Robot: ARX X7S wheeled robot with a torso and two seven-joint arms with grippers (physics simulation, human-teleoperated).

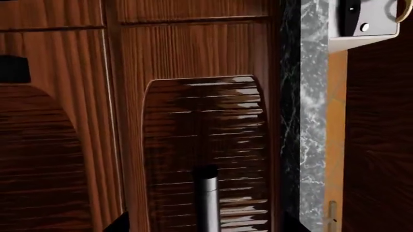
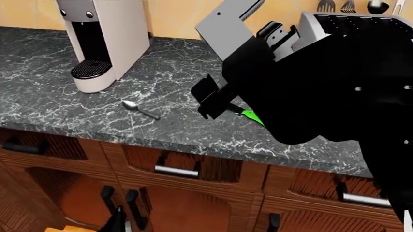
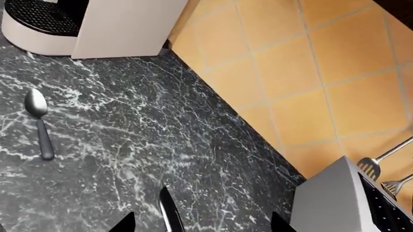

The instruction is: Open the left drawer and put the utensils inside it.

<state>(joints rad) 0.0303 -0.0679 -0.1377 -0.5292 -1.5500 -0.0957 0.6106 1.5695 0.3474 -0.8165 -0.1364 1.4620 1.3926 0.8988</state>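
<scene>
Left drawer [image 2: 177, 166]: closed; contents hidden.
Spoon [image 2: 140, 109]: on countertop [image 2: 51, 96], 9 o'clock of knife [image 2: 252, 116].
Left gripper [image 2: 119, 220]: jaw state cannot tell.
Right gripper [image 3: 200, 224]: released, over knife.

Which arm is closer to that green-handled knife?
Right. Its gripper hovers just over the knife on the counter; the left gripper is down by the cabinet doors.

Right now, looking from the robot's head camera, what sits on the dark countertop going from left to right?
Coffee machine → spoon → green-handled knife, partly hidden by the robot's black arm → grey utensil rack at the far right.
</scene>
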